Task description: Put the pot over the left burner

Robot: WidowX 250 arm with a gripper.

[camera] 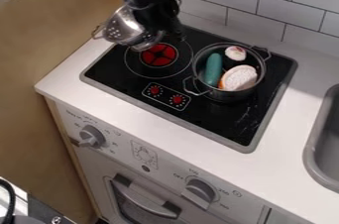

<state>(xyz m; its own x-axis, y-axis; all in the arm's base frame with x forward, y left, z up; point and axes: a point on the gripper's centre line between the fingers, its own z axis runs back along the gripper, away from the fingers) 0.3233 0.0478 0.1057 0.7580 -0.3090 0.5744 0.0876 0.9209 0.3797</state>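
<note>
In the camera view, the gripper (pixel 163 28) hangs near the left burner (pixel 159 55), its jaws pinching a tilted, perforated metal pot (pixel 123 26). A second pot (pixel 228 96), on the stovetop (pixel 206 125) right of that burner, holds a teal thing (pixel 213 68) and two whitish pieces.

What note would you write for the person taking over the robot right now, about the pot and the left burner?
Claw: seems to hold the silver strainer, tilted, beside the back of the left burner; its grip is hard to see.
Pot: the one with the green toy inside, the pot, sits on the stove's right side.
Done: neither is set down over the left burner.
Left: put the pot there. If "pot" means the strainer, lower that instead.
</note>
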